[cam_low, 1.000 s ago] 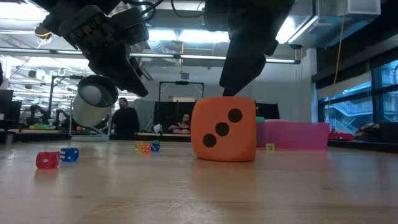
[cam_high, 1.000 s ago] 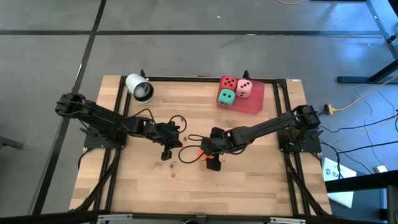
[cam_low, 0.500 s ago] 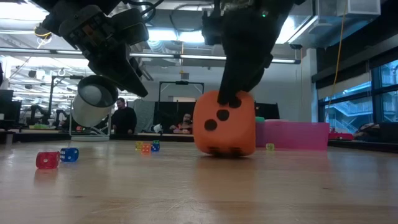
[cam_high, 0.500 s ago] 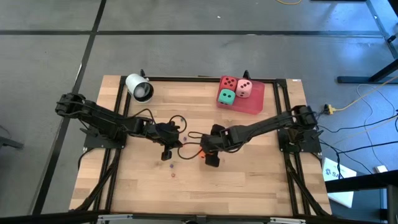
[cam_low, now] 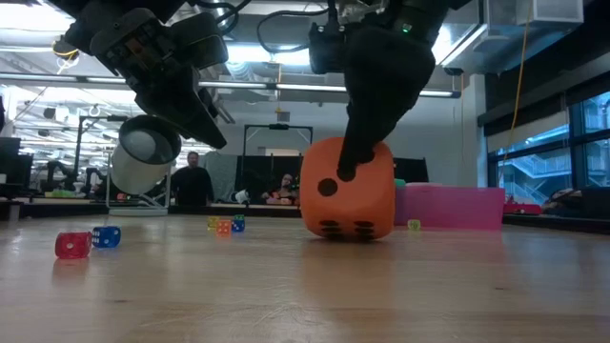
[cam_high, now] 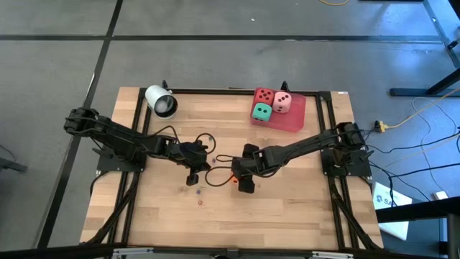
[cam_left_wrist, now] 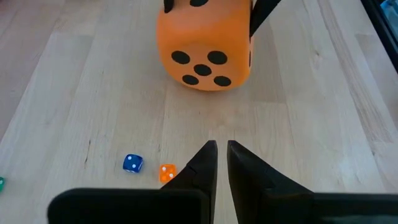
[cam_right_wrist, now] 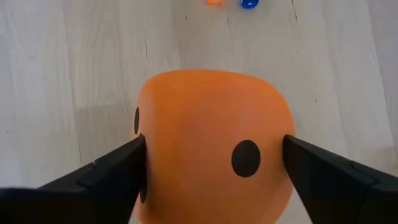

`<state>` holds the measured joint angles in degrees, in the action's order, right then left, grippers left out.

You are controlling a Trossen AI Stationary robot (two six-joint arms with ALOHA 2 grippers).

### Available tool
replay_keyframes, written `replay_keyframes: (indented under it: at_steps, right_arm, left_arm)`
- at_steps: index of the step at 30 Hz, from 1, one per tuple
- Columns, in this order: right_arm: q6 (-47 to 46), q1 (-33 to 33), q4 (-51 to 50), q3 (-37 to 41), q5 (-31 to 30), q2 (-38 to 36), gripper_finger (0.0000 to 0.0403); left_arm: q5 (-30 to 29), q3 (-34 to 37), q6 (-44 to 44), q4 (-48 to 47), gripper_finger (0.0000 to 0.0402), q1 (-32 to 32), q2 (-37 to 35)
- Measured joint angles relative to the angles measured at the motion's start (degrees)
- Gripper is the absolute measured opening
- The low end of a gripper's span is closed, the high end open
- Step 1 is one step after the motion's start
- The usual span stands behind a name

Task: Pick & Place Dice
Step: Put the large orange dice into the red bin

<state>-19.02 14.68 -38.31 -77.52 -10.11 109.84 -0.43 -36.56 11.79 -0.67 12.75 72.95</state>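
My right gripper (cam_right_wrist: 211, 162) is clamped on the orange die (cam_right_wrist: 211, 146), one dark finger (cam_right_wrist: 102, 177) pressed into each side of the cube, and the soft foam bulges a little between them. The die sits near the middle of the wooden table (cam_high: 302, 216); in the low view (cam_low: 348, 191) its underside looks to be at or barely off the boards, and I cannot tell which. I judge I took it by two opposite faces so the squashy body would not twist out when it is carried. My left gripper (cam_left_wrist: 217, 158) hangs just beside it, pointed at the die's five-pip face, with its fingers pinched nearly together on nothing, so that arm is only waiting. The other three dice, red (cam_high: 264, 95), pink (cam_high: 282, 103) and green (cam_high: 261, 111), are already gathered on the flat red tray (cam_high: 295, 121) at the far edge of the table, well apart from me, which I take as the place this last one belongs. A white cylinder (cam_high: 160, 101) lies on its side near the far left corner. A few tiny dice are scattered on the wood, among them a blue one (cam_left_wrist: 132, 163) and an orange one (cam_left_wrist: 166, 172) near my left fingertips. I can read no brand, label or lettering on anything, only pips.
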Motion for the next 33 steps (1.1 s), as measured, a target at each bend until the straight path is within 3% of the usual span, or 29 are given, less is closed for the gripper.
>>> replay_keyframes:
  at_steps: [12, 20, 33]
  right_arm:
    - [0.63, 0.0, -0.94, -0.02, -2.34, -0.11, 0.0214]
    - [1.92, -0.05, -1.27, -0.01, -2.14, -0.57, 0.0208]
    - [2.15, -0.32, -3.41, 0.39, -2.29, -2.97, 0.0159]
  left_arm:
    - [0.0, 0.0, 0.02, -0.02, 0.0031, 0.0, 0.0]
    - [-0.01, 0.0, 0.04, -0.02, 0.0031, 0.0, 0.0]
    - [0.0, 0.0, 0.06, -0.02, 0.0031, 0.02, 0.0]
